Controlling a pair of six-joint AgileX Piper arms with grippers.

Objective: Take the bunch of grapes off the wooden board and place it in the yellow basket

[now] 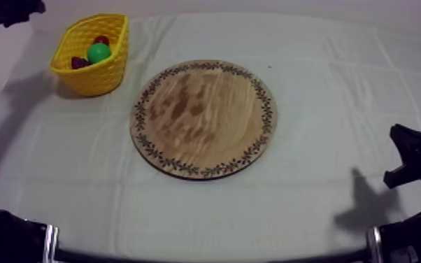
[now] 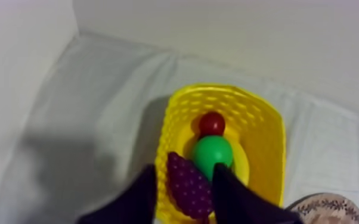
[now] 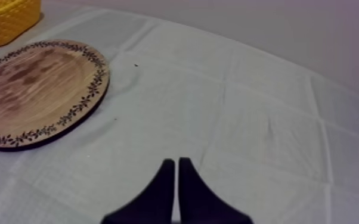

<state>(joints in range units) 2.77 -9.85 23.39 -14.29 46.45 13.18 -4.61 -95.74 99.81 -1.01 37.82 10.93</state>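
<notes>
The grapes point(image 2: 188, 186) are off the board point(image 1: 203, 119) and lie in the basket point(image 1: 94, 78), at the board's 10 o'clock. They sit at 7 o'clock of a green fruit point(image 2: 213, 154), with a small red fruit point(image 2: 212, 123) beyond it. The left claw point(image 2: 185, 168) hangs above the basket, fingers spread and released. The bunch lies below the gap, its long axis running roughly 11 to 5 along the fingers. The task looks done, so the next move is probably back toward the front left and lower. The right claw point(image 3: 173, 161) is clenched on nothing, over bare cloth at the board's 4 o'clock.
</notes>
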